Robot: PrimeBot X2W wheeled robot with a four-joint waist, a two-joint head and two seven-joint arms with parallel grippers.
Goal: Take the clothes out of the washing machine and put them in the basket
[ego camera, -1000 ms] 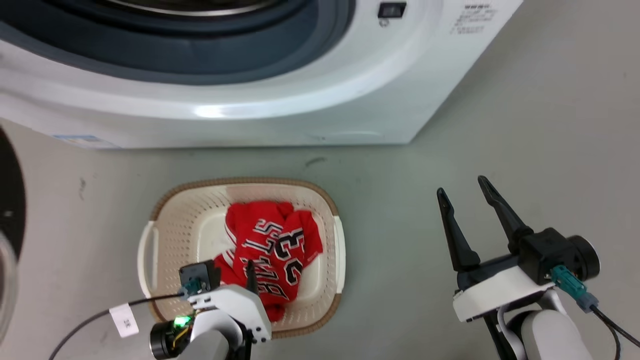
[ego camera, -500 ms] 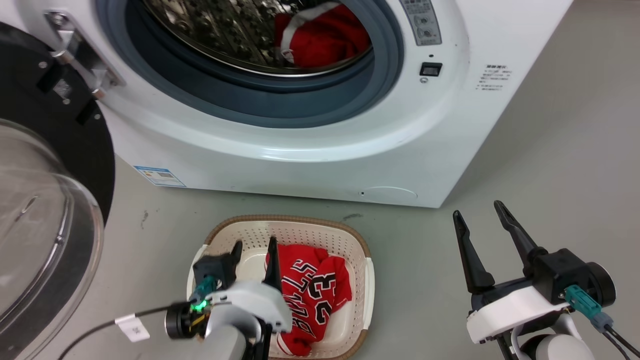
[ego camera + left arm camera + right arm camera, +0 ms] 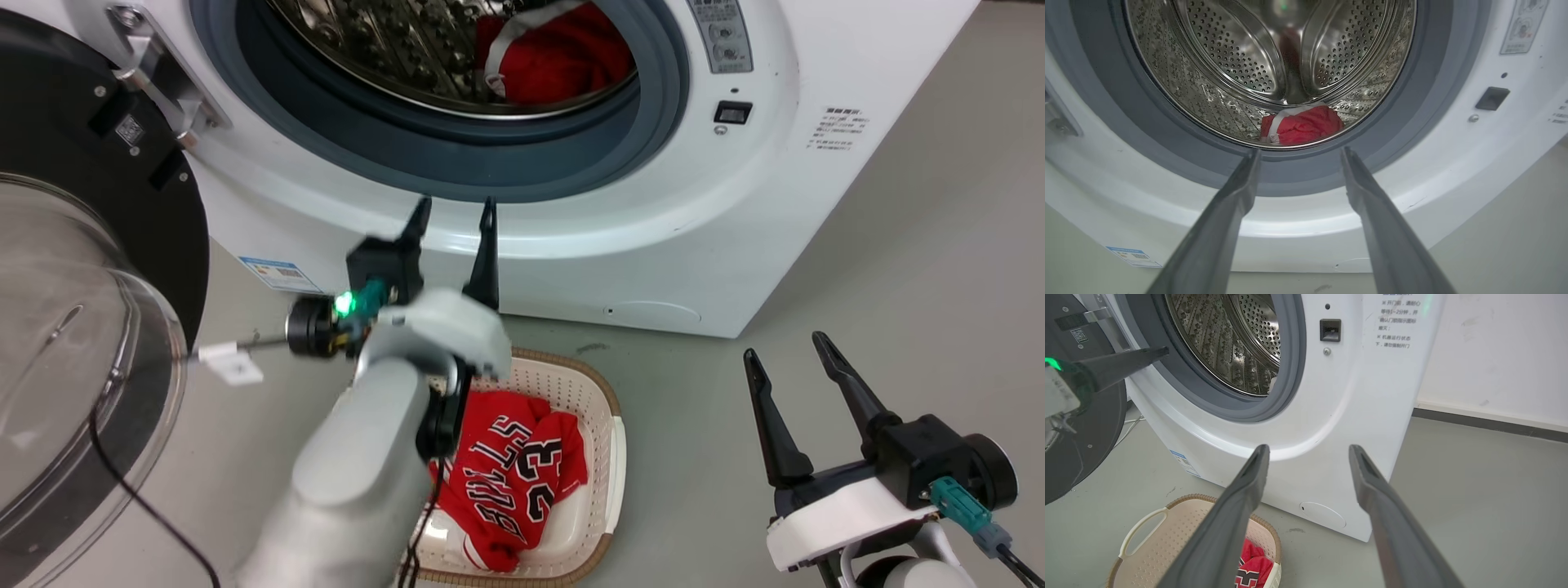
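The white washing machine (image 3: 735,245) stands with its porthole open. A red garment with white trim (image 3: 563,61) lies low in the steel drum, the same clothes (image 3: 1301,126) showing in the left wrist view. A red numbered jersey (image 3: 514,478) lies in the cream basket (image 3: 600,465) on the floor before the machine. My left gripper (image 3: 453,212) is open and empty, raised in front of the porthole's lower rim, fingers pointing at the drum. My right gripper (image 3: 785,347) hangs open and empty to the basket's right, over the floor.
The black-framed glass door (image 3: 73,327) is swung wide open at the left, close to my left arm. A black cable with a white tag (image 3: 229,363) trails from the left wrist. Grey floor (image 3: 939,245) lies right of the machine; a white wall (image 3: 1494,355) is behind.
My left gripper has risen out of the basket, empty, up to the porthole's lower rim. The head camera has tilted upward, bringing the drum into view. The right gripper has risen slightly.
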